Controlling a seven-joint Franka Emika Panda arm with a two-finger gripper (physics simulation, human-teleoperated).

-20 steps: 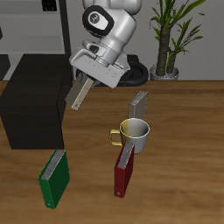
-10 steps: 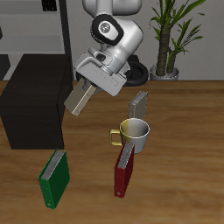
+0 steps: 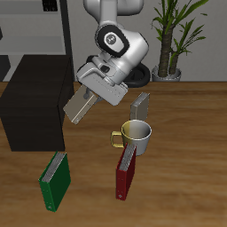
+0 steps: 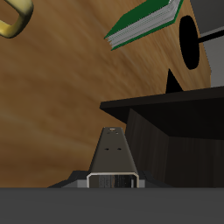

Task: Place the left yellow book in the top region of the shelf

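Pickup done: your gripper (image 3: 89,90) clamped on left yellow book (image 3: 81,106), airborne beside shelf (image 3: 31,97). Left: lift over flat top, set down, release.

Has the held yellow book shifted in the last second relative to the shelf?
Yes. The left yellow book in the end effector has tilted flatter and now hangs slightly lower beside the shelf, not above its top.

- Arm reaches forward from the base at the table's back, elbow bent, wrist angled down.
- Gripper (image 3: 86,92) raised well above the tabletop, tilted.
- Fingers (image 3: 90,87) clamped on the left yellow book (image 3: 81,105), which hangs slanted below them.
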